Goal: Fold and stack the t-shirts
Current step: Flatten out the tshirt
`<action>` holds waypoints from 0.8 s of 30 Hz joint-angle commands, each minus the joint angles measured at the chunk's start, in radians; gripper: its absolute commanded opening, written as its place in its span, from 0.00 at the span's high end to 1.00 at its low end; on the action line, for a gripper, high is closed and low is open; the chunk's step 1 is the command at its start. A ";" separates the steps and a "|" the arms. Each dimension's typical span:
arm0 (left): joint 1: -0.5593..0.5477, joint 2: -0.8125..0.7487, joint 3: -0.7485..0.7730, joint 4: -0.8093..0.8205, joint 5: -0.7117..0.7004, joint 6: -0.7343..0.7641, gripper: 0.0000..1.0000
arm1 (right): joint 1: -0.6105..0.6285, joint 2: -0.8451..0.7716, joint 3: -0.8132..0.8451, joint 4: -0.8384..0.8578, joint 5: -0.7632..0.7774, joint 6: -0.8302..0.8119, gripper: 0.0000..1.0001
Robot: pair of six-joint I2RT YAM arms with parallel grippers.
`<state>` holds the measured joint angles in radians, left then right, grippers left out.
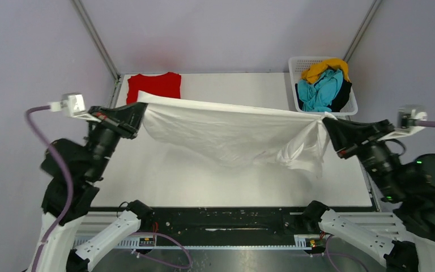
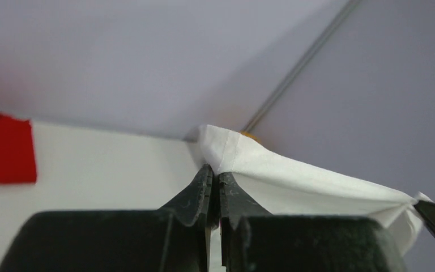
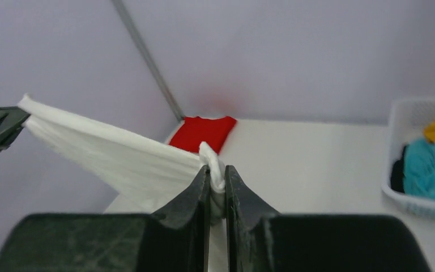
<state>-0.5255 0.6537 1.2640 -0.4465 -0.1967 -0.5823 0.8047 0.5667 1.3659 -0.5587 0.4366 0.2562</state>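
A white t-shirt (image 1: pixel 232 133) hangs stretched in the air between both arms, sagging toward the table in the middle. My left gripper (image 1: pixel 140 107) is shut on its left corner; in the left wrist view the cloth (image 2: pixel 272 175) rises from the pinched jaws of that gripper (image 2: pixel 215 174). My right gripper (image 1: pixel 324 120) is shut on a bunched right corner, seen as a wad of white t-shirt (image 3: pixel 212 164) between the jaws of the gripper (image 3: pixel 217 173). A red t-shirt (image 1: pixel 154 86) lies folded flat at the table's far left (image 3: pixel 204 131). Teal, yellow and black t-shirts (image 1: pixel 324 86) fill the basket.
A white lattice basket (image 1: pixel 294 65) stands at the table's far right corner, also in the right wrist view as the basket (image 3: pixel 393 147). Metal frame poles (image 1: pixel 96 39) run up both back corners. The white table (image 1: pixel 204 181) ends at the arm bases along the near edge.
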 commanded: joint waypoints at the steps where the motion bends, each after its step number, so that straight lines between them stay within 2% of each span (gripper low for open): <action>1: 0.009 -0.034 0.151 0.070 0.142 0.082 1.00 | -0.007 0.082 0.256 -0.188 -0.293 -0.133 0.99; 6: 0.008 -0.017 0.290 0.060 0.188 0.116 1.00 | -0.007 0.167 0.508 -0.299 -0.409 -0.173 0.99; 10: 0.009 0.013 0.344 0.053 0.122 0.153 1.00 | -0.007 0.265 0.639 -0.368 -0.331 -0.217 0.98; 13: 0.009 0.060 0.348 0.038 0.022 0.177 1.00 | -0.007 0.331 0.656 -0.391 -0.253 -0.272 0.95; 16: 0.009 0.140 0.325 0.024 -0.145 0.200 1.00 | -0.007 0.375 0.582 -0.322 -0.107 -0.329 0.95; 19: 0.009 0.249 0.278 0.024 -0.372 0.241 1.00 | -0.014 0.413 0.423 -0.194 0.062 -0.403 0.94; 20: 0.013 0.287 0.242 0.044 -0.436 0.260 1.00 | -0.033 0.429 0.342 -0.162 0.071 -0.419 0.92; 22: 0.054 0.379 0.165 0.070 -0.496 0.253 1.00 | -0.113 0.469 0.223 -0.100 -0.010 -0.424 0.89; 24: 0.162 0.473 0.081 0.101 -0.438 0.207 1.00 | -0.208 0.528 0.102 0.006 -0.121 -0.422 0.88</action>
<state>-0.4850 0.9657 1.4731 -0.3798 -0.4812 -0.3725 0.7246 0.9955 1.6417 -0.7330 0.3412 -0.0978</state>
